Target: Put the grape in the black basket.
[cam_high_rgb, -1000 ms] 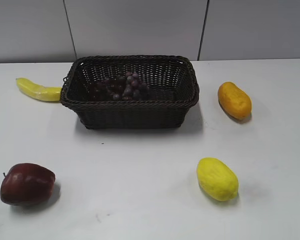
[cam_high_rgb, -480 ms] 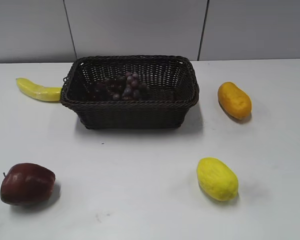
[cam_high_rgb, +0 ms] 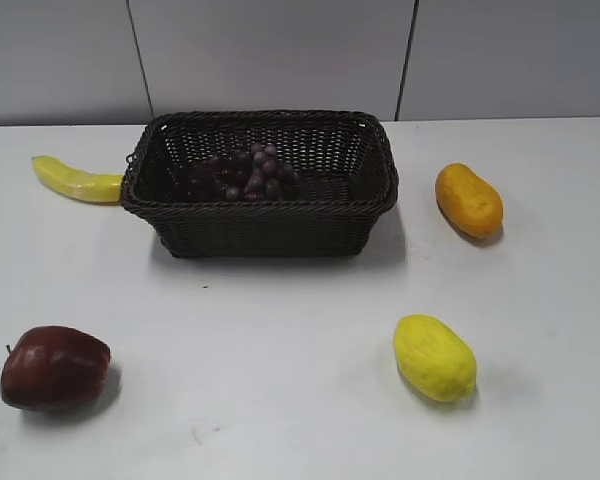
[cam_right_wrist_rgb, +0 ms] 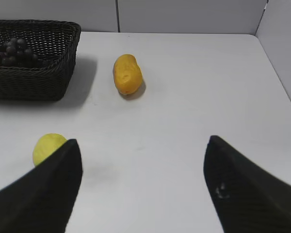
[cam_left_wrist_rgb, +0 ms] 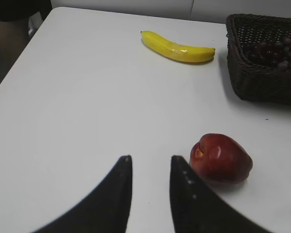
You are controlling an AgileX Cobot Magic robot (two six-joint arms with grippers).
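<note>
The grape (cam_high_rgb: pixel 245 173), a bunch of dark red-purple grapes, lies inside the black basket (cam_high_rgb: pixel 260 225) at the table's back middle. The bunch also shows in the left wrist view (cam_left_wrist_rgb: pixel 276 51) inside the basket (cam_left_wrist_rgb: pixel 262 82), and in the right wrist view (cam_right_wrist_rgb: pixel 14 52) inside the basket (cam_right_wrist_rgb: pixel 39 80). My left gripper (cam_left_wrist_rgb: pixel 149 159) is open and empty above bare table, just left of a dark red apple (cam_left_wrist_rgb: pixel 221 158). My right gripper (cam_right_wrist_rgb: pixel 143 141) is wide open and empty above bare table. Neither gripper shows in the exterior view.
A yellow banana (cam_high_rgb: pixel 75 180) lies left of the basket. An orange mango-like fruit (cam_high_rgb: pixel 468 200) lies to its right. A yellow lemon-like fruit (cam_high_rgb: pixel 435 357) sits front right and the apple (cam_high_rgb: pixel 54 367) front left. The table's left edge (cam_left_wrist_rgb: pixel 19 53) shows in the left wrist view.
The grape bunch has not moved inside the basket. Nothing else has moved.
</note>
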